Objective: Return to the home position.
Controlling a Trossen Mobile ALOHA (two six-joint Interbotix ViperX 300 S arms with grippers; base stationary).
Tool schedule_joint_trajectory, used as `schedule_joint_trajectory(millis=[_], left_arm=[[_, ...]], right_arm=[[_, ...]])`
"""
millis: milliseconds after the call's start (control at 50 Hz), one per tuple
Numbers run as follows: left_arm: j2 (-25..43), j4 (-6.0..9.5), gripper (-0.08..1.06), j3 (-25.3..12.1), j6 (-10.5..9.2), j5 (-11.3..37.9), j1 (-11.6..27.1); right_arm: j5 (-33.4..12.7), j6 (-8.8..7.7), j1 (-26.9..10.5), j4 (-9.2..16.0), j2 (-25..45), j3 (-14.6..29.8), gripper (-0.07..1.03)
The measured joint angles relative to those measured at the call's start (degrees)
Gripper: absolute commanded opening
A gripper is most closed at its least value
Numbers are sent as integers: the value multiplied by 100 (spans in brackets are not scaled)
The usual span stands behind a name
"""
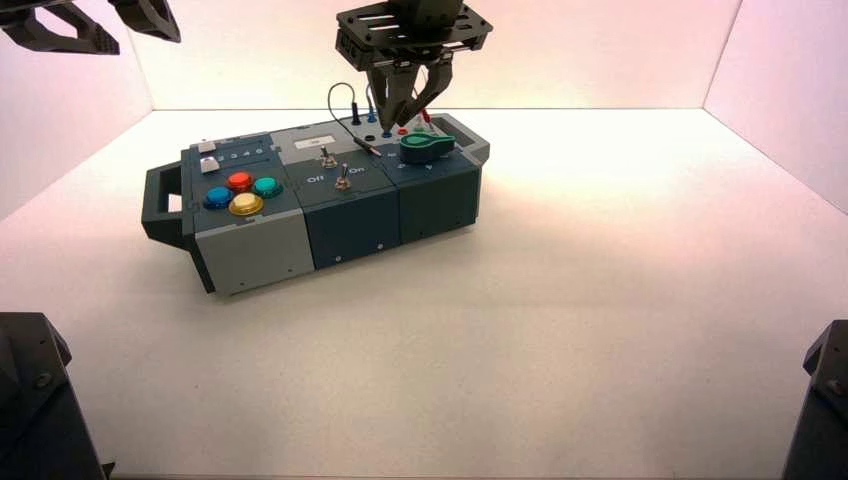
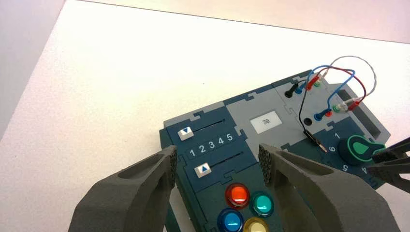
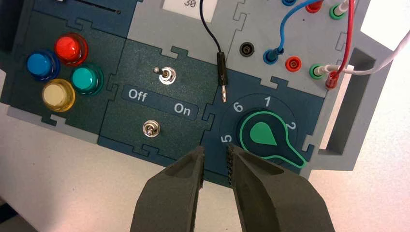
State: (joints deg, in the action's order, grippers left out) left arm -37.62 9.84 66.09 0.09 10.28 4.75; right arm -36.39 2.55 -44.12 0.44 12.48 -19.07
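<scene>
The dark blue and grey box [image 1: 340, 215] stands left of centre. My right gripper [image 1: 405, 110] hangs over its back right part, above the green knob [image 1: 427, 147] and the wires. In the right wrist view the right gripper [image 3: 216, 162] is empty, its fingers [image 3: 251, 174] a narrow gap apart, over the box's edge by the number 5 of the knob [image 3: 263, 135]. My left gripper [image 1: 105, 28] is raised at the far left. In its wrist view the left gripper [image 2: 217, 164] is wide open and empty above the sliders [image 2: 203, 169] and the coloured buttons [image 2: 238, 195].
A black wire's free plug [image 3: 223, 92] lies loose on the box beside an empty black socket [image 3: 247, 48]. Red, blue and white wires [image 3: 348, 38] loop between sockets at the back. Two toggle switches [image 3: 167, 76] stand by the Off/On label. A small display [image 2: 265, 122] reads 30.
</scene>
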Motion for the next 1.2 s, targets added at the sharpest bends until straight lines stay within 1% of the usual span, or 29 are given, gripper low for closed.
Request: schedule_joint_trajectory(millis=[460, 760, 1200], left_arm=[[0, 0, 87, 0, 0, 9, 0], [26, 0, 87, 0, 9, 0, 9], [158, 9, 87, 0, 9, -18, 0]], right_arm=[[0, -9, 0, -9, 79, 105, 26], [-9, -18, 0, -26, 88, 97, 26], [-35, -18, 0, -44, 79, 149, 26]])
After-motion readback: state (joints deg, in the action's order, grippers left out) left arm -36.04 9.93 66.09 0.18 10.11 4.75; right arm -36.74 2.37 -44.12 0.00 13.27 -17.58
